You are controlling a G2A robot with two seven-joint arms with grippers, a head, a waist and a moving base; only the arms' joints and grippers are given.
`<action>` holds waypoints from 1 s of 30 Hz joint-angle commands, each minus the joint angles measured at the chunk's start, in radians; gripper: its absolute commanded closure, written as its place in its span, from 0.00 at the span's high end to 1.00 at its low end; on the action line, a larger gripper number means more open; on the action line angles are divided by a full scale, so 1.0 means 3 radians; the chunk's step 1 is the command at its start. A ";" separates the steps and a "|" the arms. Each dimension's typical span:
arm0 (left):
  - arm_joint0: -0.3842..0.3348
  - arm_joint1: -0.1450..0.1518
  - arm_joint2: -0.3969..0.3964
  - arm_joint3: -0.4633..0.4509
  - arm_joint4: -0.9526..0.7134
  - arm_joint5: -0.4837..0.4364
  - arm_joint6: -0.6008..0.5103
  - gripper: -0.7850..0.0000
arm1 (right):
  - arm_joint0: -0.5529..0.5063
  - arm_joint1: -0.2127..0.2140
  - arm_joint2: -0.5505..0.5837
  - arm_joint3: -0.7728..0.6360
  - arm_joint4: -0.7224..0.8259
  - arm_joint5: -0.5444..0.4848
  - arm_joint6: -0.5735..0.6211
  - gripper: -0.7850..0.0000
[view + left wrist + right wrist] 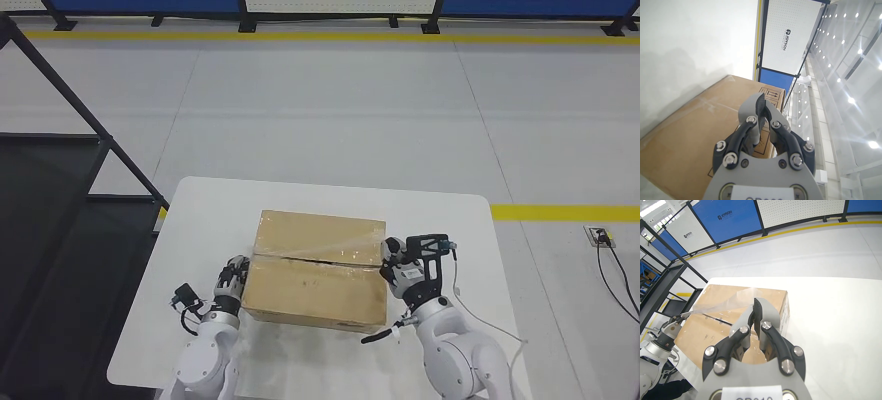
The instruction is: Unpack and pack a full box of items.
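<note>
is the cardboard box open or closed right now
Closed. Both top flaps of the cardboard box lie flat and meet along the middle seam. A clear tape strip is lifted off the top.

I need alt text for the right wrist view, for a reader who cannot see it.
The right gripper, shut on a clear tape strip, holds it up over a closed cardboard box on a white table. The strip's other end reaches the left gripper at the box's far end.
</note>
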 commanded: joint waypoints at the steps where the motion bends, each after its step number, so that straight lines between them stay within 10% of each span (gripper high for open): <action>1: 0.0007 0.0001 0.0006 0.0000 0.0019 -0.0001 -0.0007 0.32 | 0.0009 0.0002 -0.0004 0.0007 0.0003 0.0003 -0.0001 0.00; 5: 0.0020 0.0003 -0.0003 -0.0010 0.0020 -0.0020 0.0005 0.67 | 0.0040 0.0006 -0.0016 0.0029 0.0006 0.0004 0.0024 0.00; 19: 0.0086 0.0012 -0.0190 -0.0145 -0.0034 -0.0212 0.0238 0.79 | 0.0096 0.0022 -0.0037 0.0067 0.0031 0.0013 0.0036 0.00; 24: 0.0186 0.0018 -0.0333 -0.0386 -0.0032 -0.0421 0.0388 0.98 | 0.0088 0.0030 -0.0027 0.0072 0.0043 0.0015 0.0026 0.00; 28: 0.0280 0.0015 -0.0416 -0.0704 -0.0157 -0.0543 0.0447 0.95 | 0.0086 0.0035 -0.0025 0.0084 0.0055 0.0010 0.0026 0.00; 30: 0.0329 0.0011 -0.0413 -0.0877 -0.0193 -0.0576 0.0446 0.75 | 0.0086 0.0038 -0.0028 0.0088 0.0061 0.0008 0.0024 0.00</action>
